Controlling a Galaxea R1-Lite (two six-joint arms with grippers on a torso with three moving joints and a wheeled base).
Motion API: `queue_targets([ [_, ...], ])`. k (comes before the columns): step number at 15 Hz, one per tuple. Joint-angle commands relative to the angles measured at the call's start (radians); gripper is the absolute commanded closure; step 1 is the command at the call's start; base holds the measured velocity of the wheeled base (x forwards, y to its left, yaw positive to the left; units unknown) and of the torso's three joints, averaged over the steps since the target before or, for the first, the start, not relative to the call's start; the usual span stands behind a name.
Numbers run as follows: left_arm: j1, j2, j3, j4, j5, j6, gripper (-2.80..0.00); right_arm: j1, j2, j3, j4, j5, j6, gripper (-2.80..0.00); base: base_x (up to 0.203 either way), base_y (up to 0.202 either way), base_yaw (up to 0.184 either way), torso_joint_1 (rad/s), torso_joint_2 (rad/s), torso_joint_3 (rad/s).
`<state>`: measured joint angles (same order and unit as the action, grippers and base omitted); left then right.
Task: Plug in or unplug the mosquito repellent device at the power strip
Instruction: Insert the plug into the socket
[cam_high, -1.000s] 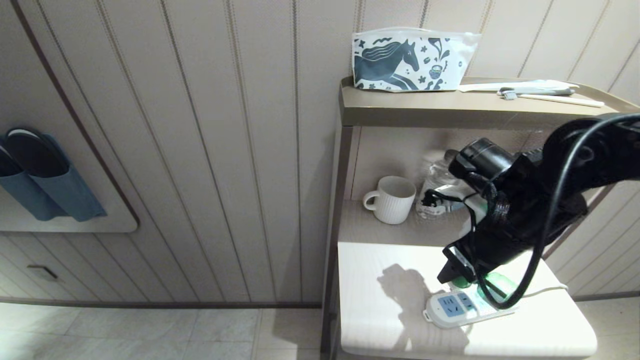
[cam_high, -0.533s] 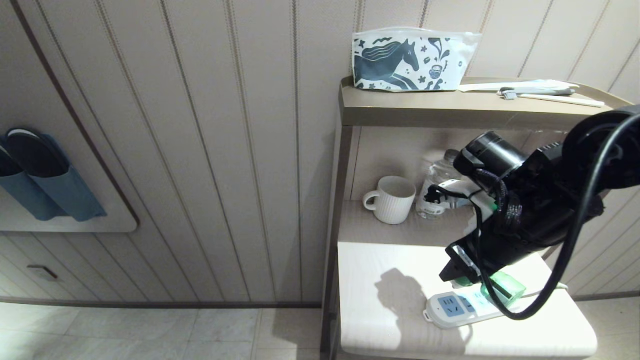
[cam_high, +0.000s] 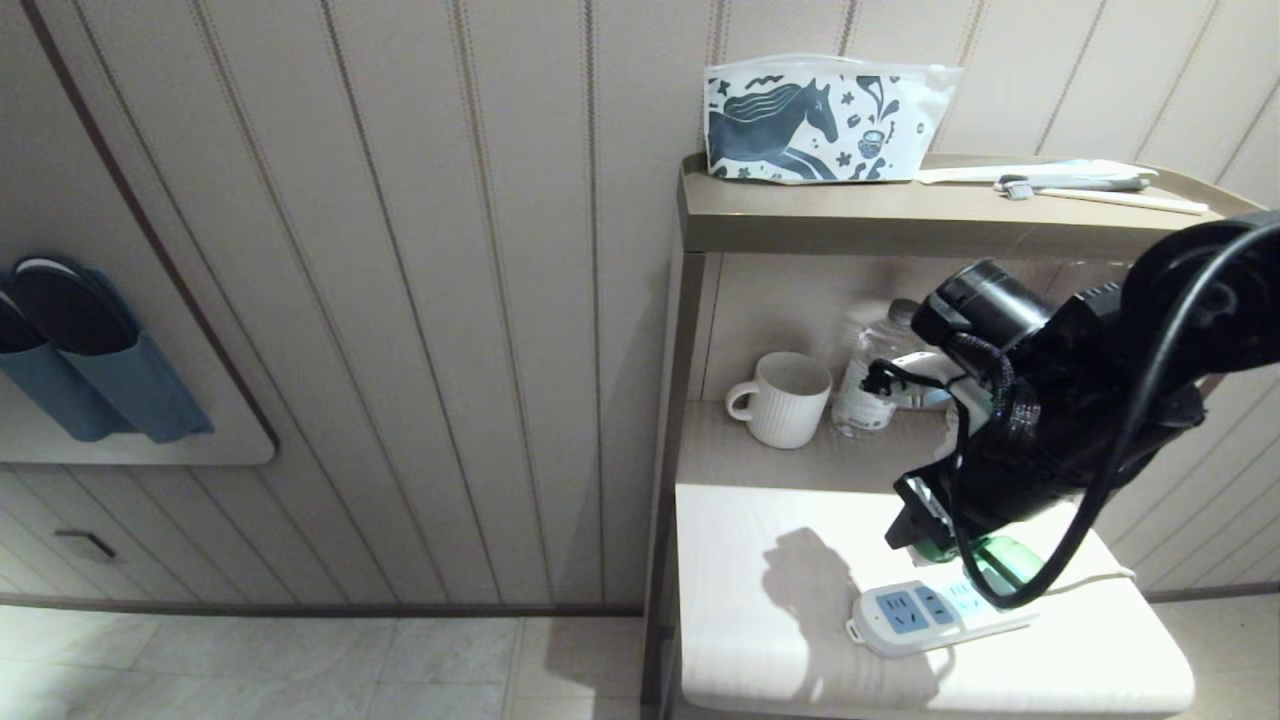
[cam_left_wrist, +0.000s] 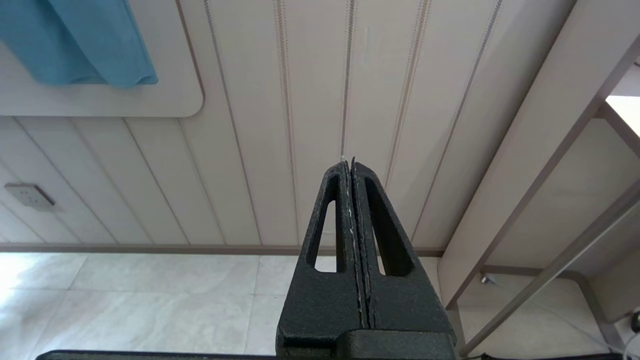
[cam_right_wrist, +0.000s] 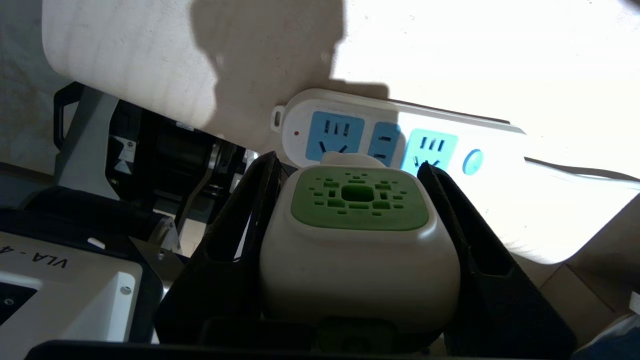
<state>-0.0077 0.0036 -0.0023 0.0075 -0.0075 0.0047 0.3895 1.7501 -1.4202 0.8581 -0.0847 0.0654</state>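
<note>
So in the head view the right gripper (cam_high: 935, 535) is clamped on the mosquito repellent device (cam_high: 1005, 556), held just above the power strip (cam_high: 935, 612), which lies near the front right edge of the white lower shelf (cam_high: 770, 530). Compared with half a second ago the green bottle end has lifted a bit and sits farther clear of the strip, and the wrist has rolled slightly; the strip, the white mug (cam_high: 783, 398) and the clear bottle (cam_high: 875, 385) on the shelf behind haven't budged. Left wrist view: the left gripper (cam_left_wrist: 352, 172) has its fingers pressed together, parked facing the panelled wall (cam_left_wrist: 280, 100). Right wrist view: both fingers (cam_right_wrist: 250, 210) squeeze the white head with its green patch (cam_right_wrist: 359, 197), with the strip's blue sockets (cam_right_wrist: 335, 135) right beyond it, not plugged in.
</note>
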Motion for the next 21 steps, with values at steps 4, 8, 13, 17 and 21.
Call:
queue_targets([
  [4,0.000,-0.001,-0.001,0.000,0.000,0.000,0.00,0.007,0.037,-0.013,0.012,-0.002,0.000,0.00,0.000,0.000,0.000,0.000,0.00,0.000],
  [8,0.000,-0.001,-0.001,0.000,0.000,0.000,0.00,0.025,0.051,0.027,0.013,0.002,0.016,0.00,0.000,0.000,0.000,0.000,0.00,0.000],
  [13,0.000,-0.001,0.002,0.000,0.000,0.000,0.00,0.036,0.065,0.032,0.013,-0.001,0.048,0.00,0.000,0.000,0.000,0.000,0.00,0.000],
  [17,0.000,-0.001,0.000,0.000,0.000,0.000,0.00,0.029,0.074,0.074,0.011,0.001,0.044,0.00,0.000,0.000,0.000,0.000,0.00,0.000],
  [21,0.000,-0.001,0.000,0.000,0.000,0.000,0.00,0.027,0.116,0.081,0.003,0.003,0.050,0.00,0.000,0.000,0.000,0.000,0.00,0.000],
])
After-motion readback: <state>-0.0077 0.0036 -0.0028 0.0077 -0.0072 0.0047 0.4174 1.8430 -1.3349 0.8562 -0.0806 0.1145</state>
